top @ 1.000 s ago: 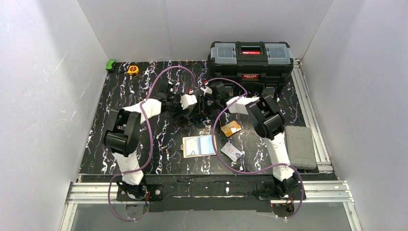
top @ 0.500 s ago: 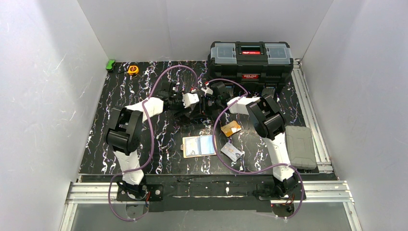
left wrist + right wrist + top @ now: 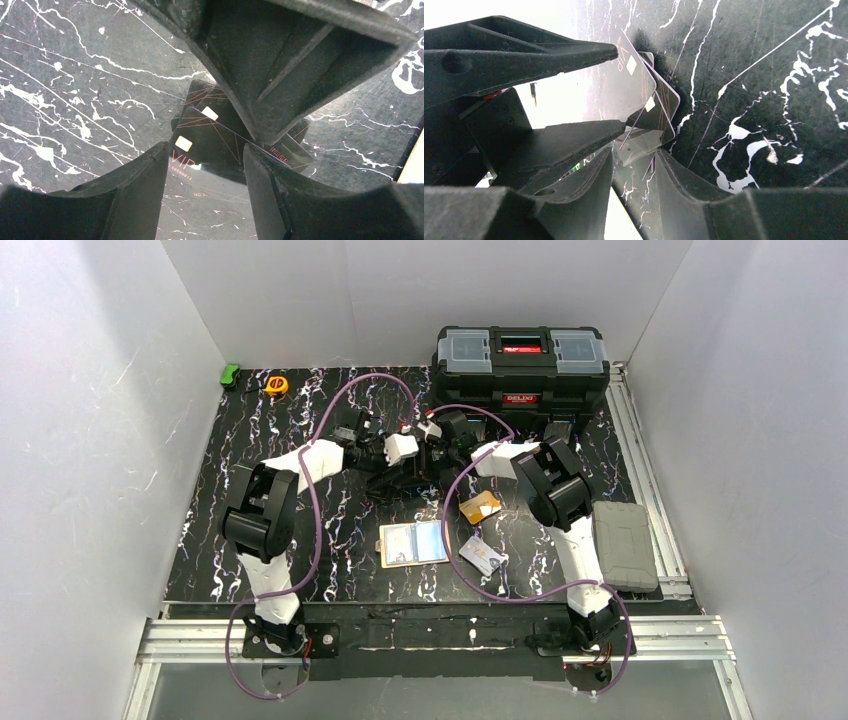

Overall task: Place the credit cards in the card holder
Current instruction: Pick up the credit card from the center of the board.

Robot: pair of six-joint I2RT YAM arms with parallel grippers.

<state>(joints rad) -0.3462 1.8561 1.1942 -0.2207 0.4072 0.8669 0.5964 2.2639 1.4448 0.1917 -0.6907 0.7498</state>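
Both grippers meet at mid-table over a small pile of glossy black credit cards (image 3: 210, 127) printed "VIP". My left gripper (image 3: 205, 150) (image 3: 400, 475) is open over the black cards. My right gripper (image 3: 634, 152) (image 3: 425, 465) has its jaws partly apart with a tilted black card (image 3: 644, 142) between them; whether they pinch it is unclear. Nearer me lies the card holder (image 3: 392, 545), open, with a light blue card (image 3: 430, 540) in it. An orange-yellow card (image 3: 480, 506) and a silver-white card (image 3: 483, 556) lie to its right.
A big black toolbox (image 3: 520, 365) stands at the back right, just behind the right arm. A grey case (image 3: 624, 545) lies on the right rail. A yellow tape measure (image 3: 276, 385) and a green item (image 3: 231, 374) sit at the back left corner.
The left wrist has shifted slightly right and away, closer to the right gripper. The right arm and the cards on the table have stayed put.
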